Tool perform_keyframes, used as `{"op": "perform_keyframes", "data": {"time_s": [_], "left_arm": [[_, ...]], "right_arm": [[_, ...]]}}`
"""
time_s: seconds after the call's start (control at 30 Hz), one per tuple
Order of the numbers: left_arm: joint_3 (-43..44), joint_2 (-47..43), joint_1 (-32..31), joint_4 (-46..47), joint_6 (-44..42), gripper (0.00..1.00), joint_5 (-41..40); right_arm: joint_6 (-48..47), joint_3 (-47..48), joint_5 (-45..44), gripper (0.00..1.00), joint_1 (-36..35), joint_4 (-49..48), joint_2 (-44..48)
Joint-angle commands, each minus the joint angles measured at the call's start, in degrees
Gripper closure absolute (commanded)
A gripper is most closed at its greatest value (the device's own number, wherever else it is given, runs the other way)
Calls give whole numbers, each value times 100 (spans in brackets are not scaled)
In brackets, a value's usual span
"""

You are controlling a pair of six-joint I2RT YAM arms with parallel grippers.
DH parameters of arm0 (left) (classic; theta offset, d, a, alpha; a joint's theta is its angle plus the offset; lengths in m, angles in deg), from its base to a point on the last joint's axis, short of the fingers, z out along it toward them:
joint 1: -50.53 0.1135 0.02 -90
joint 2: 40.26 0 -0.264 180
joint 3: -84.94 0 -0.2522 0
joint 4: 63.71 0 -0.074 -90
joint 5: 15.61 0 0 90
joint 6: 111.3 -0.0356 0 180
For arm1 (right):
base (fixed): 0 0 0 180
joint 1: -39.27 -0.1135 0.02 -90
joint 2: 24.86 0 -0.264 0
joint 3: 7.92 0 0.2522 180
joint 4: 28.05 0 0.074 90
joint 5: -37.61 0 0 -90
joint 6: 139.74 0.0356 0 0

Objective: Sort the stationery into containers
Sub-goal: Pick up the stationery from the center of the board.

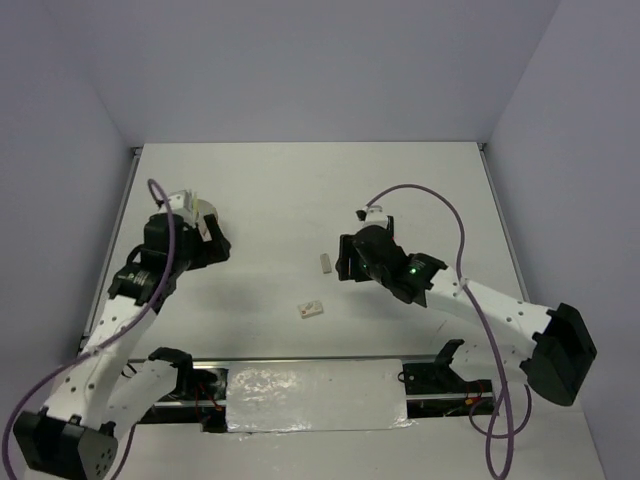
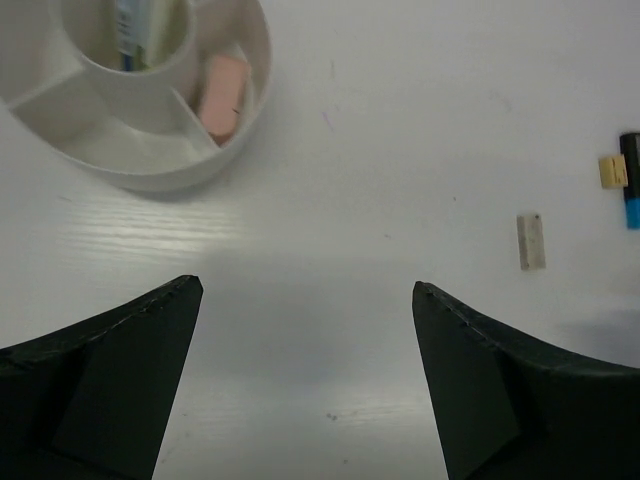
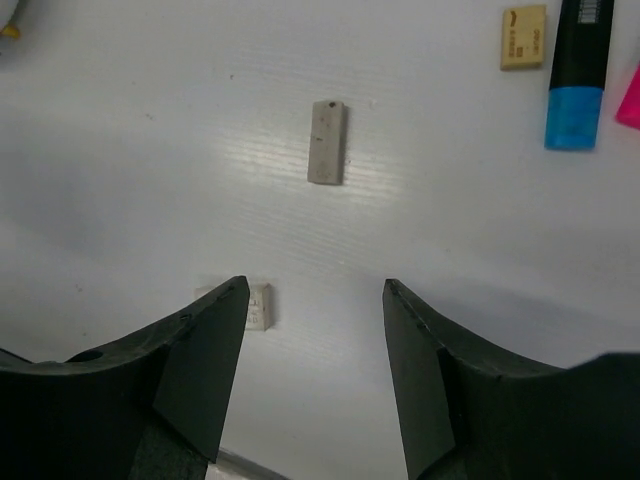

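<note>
The round white tub (image 2: pixel 244 120) with dividers is at the top left of the left wrist view. A pink eraser (image 2: pixel 222 95) lies in an outer compartment and pens (image 2: pixel 130 30) stand in the centre one. My left gripper (image 2: pixel 305 290) is open and empty, just short of the tub. My right gripper (image 3: pixel 315 285) is open and empty above bare table. Ahead of it lies a grey-white eraser (image 3: pixel 327 142). Further off are a tan eraser (image 3: pixel 524 37), a blue highlighter with a black cap (image 3: pixel 580 70) and a pink highlighter's tip (image 3: pixel 630 100). A small white eraser (image 3: pixel 257 305) is by its left finger.
From above, the grey-white eraser (image 1: pixel 325 263) lies just left of the right gripper (image 1: pixel 342 268), and the small white eraser (image 1: pixel 311 310) lies nearer the front. The left gripper (image 1: pixel 215 245) hides most of the tub. The right arm hides the tan eraser and the highlighters.
</note>
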Motion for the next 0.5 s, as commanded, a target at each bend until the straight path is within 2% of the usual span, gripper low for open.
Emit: {"op": "perform_keyframes", "data": {"time_s": [0.0,0.03,0.13,0.2,0.27,0.33,0.4,0.47], "left_arm": [[87,545,-573,579,495,1,576],[122,687,-802,703,740,1,445],[655,1485,-2258,941,1136,1,-301],[956,2239,-2552,837,1400,1,-635],[1132,2602,-2781,836,1656,1,-891],[1054,2596,-2825,810,2138,1,-1400],[966,2403,-2825,810,2411,1,-1725],[922,2184,-2825,740,2430,1,-1876]], "right_arm": [[228,-438,92,36,-33,103,537],[420,-491,-4,36,-76,226,642],[1001,-781,-654,31,-112,727,1536],[1012,-1044,-761,30,-103,711,1951],[906,-1098,-665,31,-68,614,2120],[669,-967,-454,31,-15,605,1814],[363,-756,-157,34,28,387,1059],[194,-433,3,37,81,123,462]]}}
